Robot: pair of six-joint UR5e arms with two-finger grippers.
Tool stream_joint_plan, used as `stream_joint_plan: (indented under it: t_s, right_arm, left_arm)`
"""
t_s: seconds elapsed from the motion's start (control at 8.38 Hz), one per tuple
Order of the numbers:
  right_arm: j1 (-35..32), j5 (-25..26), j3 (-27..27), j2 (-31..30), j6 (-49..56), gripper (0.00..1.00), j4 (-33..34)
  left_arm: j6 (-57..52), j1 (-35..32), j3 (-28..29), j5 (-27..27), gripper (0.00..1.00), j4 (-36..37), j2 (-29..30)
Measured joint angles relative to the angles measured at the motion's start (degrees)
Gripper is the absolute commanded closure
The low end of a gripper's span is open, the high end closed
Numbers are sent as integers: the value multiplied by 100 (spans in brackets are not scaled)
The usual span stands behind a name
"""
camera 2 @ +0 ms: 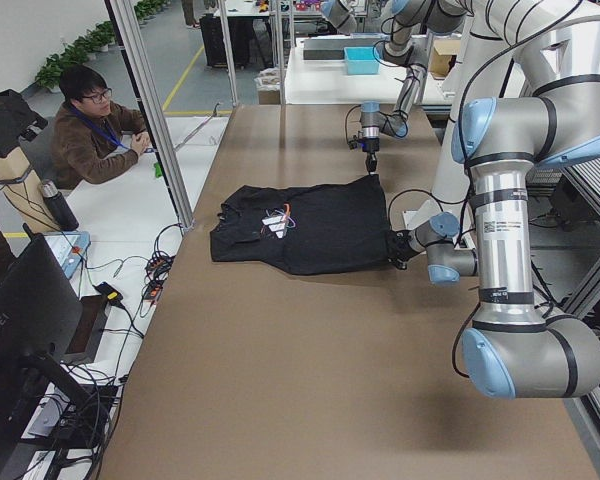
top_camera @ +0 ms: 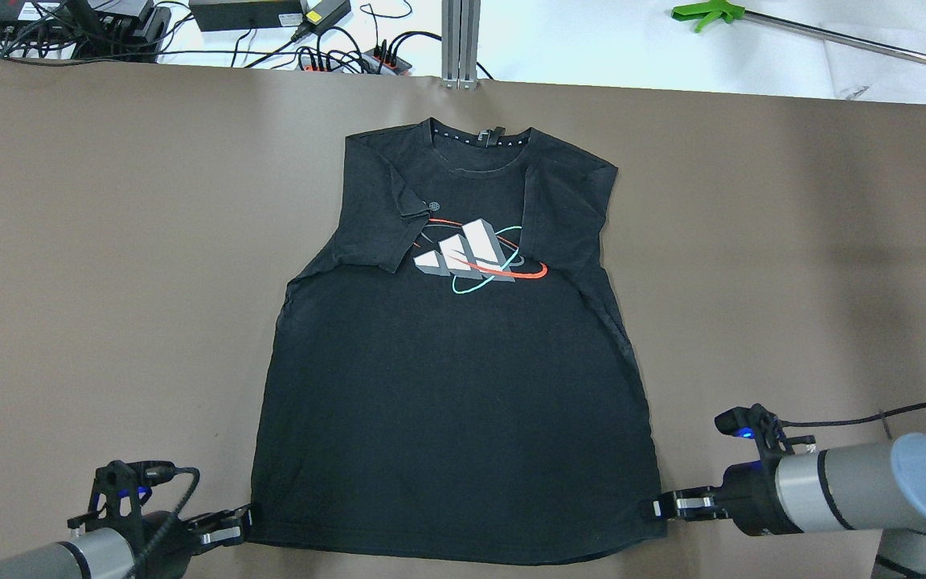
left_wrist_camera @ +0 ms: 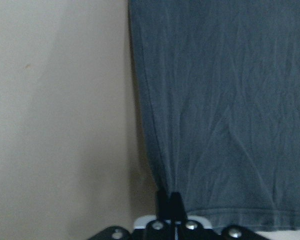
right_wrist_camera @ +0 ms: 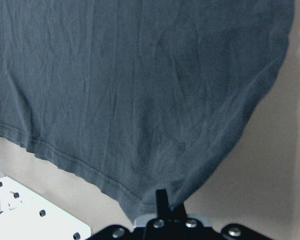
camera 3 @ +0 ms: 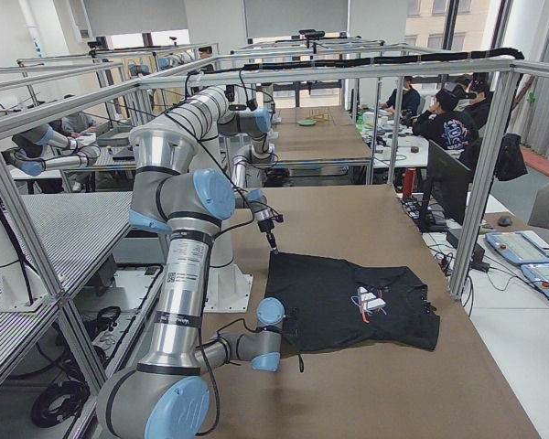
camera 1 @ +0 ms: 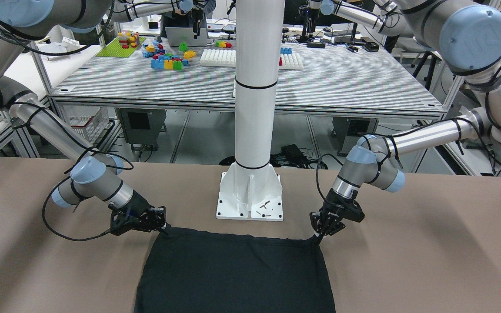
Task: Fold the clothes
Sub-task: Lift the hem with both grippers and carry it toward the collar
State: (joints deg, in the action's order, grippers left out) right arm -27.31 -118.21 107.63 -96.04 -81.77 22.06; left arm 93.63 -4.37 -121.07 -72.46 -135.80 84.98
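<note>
The clothes are a black T-shirt (top_camera: 447, 386) with a white, red and teal print on the chest. It lies on the brown table with its near hem corners lifted, its sleeves folded inward and its collar at the far side. My left gripper (top_camera: 247, 527) is shut on the near left hem corner; in the left wrist view the fingertips (left_wrist_camera: 169, 200) pinch the fabric (left_wrist_camera: 225, 100). My right gripper (top_camera: 656, 508) is shut on the near right hem corner, which puckers at the fingertips (right_wrist_camera: 162, 197). In the front-facing view both grippers (camera 1: 320, 234) (camera 1: 163, 229) sit low at the hem corners (camera 1: 233, 274).
The white pole's base plate (camera 1: 250, 195) stands just behind the hem, between the two arms. Cables and power strips (top_camera: 334, 56) lie past the table's far edge. A person (camera 2: 90, 130) sits beyond the far side, next to a monitor (camera 2: 30, 330).
</note>
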Motion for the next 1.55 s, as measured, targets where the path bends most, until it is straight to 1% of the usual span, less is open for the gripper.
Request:
stream_joint_plan:
  t_s: [0.24, 0.48, 0.6, 0.72, 0.84, 0.95, 1.07, 1.19, 1.31, 1.55]
  right_arm:
    - [-762, -1121, 236, -83, -6, 100, 0]
    - [-1195, -1996, 717, -295, -189, 100, -19]
    - [-1328, -2317, 982, -355, -492, 100, -138]
    - [-1392, -2578, 1161, -389, -875, 100, -431]
    - [-1429, -2832, 1251, -419, -1299, 100, -915]
    - [-1479, -3014, 1279, -417, -1697, 100, -1357]
    - [-1550, -3082, 1238, -377, -1934, 100, -1602]
    - [-1732, -3090, 1052, -255, -2033, 100, -1710]
    - [-1984, -3087, 749, -43, -2061, 100, -1749]
    - [-2427, -3057, 233, 427, -2066, 100, -1629]
  left_arm:
    - [-32, -581, -577, -988, 100, -27, -230]
    - [-94, -741, -1121, -1643, 100, -54, -280]
    - [-136, -681, -1441, -1906, 100, -58, -285]
    - [-163, -579, -1740, -2134, 100, -60, -287]
    - [-199, -512, -1954, -2349, 100, -63, -285]
    - [-229, -481, -2057, -2477, 100, -62, -280]
    - [-245, -503, -2078, -2528, 100, -53, -280]
    - [-249, -621, -2036, -2529, 100, -44, -287]
    - [-249, -863, -1948, -2548, 100, -35, -299]
    - [-247, -1468, -1725, -2745, 100, -22, -289]
